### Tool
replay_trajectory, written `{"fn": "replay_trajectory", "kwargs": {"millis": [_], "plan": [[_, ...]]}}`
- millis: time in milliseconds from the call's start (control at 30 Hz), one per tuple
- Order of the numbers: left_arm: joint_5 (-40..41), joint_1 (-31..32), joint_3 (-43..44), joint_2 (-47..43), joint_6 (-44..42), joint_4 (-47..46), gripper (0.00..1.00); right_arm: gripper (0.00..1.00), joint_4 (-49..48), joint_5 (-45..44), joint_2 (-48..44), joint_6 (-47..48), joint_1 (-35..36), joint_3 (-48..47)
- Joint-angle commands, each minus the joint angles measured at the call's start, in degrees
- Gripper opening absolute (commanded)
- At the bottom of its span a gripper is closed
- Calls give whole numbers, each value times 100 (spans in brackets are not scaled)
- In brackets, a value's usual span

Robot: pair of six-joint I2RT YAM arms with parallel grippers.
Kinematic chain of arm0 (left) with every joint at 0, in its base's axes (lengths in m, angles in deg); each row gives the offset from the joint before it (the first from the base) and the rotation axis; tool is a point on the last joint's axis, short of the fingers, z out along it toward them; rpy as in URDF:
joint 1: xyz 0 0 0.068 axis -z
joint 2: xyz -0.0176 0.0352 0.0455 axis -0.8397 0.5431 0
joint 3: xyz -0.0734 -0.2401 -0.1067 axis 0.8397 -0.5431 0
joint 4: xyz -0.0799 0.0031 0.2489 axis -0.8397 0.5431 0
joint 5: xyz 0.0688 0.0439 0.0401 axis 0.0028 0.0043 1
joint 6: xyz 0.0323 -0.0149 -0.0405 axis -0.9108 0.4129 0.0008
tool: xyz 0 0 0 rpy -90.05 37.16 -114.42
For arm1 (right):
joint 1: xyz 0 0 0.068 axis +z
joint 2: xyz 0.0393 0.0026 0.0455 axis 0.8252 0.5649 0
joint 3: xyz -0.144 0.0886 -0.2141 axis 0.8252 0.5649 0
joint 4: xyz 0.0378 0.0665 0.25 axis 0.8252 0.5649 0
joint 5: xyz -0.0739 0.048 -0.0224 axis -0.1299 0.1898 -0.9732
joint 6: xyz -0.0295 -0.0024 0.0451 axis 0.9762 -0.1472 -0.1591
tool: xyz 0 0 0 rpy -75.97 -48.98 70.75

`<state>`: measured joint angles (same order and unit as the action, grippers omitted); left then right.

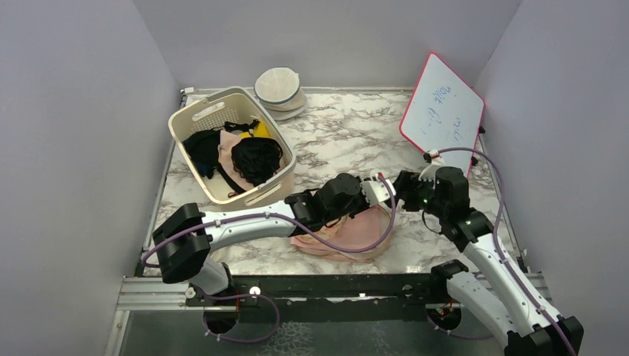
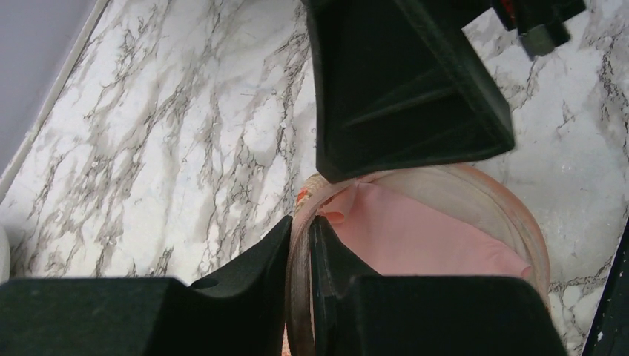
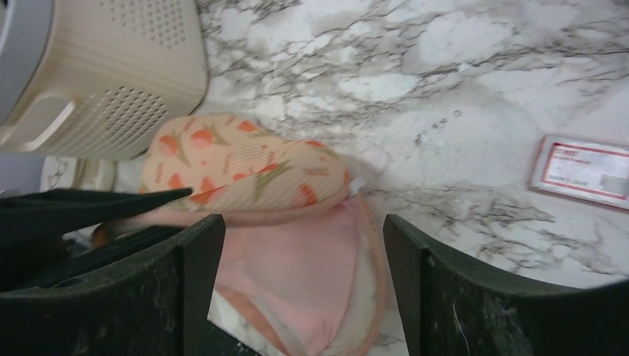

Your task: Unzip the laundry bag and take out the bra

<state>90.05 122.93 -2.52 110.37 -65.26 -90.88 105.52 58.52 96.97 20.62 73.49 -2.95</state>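
The laundry bag (image 1: 348, 231) lies on the marble between the arms, unzipped, with its printed peach lid (image 3: 245, 170) lifted. My left gripper (image 2: 300, 222) is shut on the lid's zip rim (image 2: 300, 282) and holds it up; it also shows in the top view (image 1: 374, 196). The pale pink bra (image 3: 297, 274) lies inside the open case and also shows in the left wrist view (image 2: 423, 237). My right gripper (image 3: 304, 230) is open and empty well above the table, beside the left gripper and not yet down around the bra. In the top view it (image 1: 404, 187) faces the left gripper closely.
The cream slotted basket (image 1: 194, 122) holding black garments stands at the back left, close to the bag (image 3: 111, 67). Cream round cases (image 1: 280, 87) sit behind it. A red-edged whiteboard (image 1: 443, 111) leans at the back right. A red-bordered card (image 3: 582, 170) lies on the marble.
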Motion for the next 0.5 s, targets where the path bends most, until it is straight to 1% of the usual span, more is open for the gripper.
{"fn": "replay_trajectory", "kwargs": {"millis": [0,167,267,367,467], "plan": [[-58,-67,193,86,167,-42,9,78,118,1187,-258,-230,-5,104],[-156,-109,303,161,219,32,9,77,-560,2219,-549,-535,-5,687],[-222,-122,319,209,227,34,5,74,-943,2555,-500,-875,0,1114],[-215,-135,339,250,224,68,2,74,-1512,2855,-427,-1188,18,1522],[-258,-140,353,251,244,61,0,75,-2007,2842,-236,-1537,132,1752]]}}
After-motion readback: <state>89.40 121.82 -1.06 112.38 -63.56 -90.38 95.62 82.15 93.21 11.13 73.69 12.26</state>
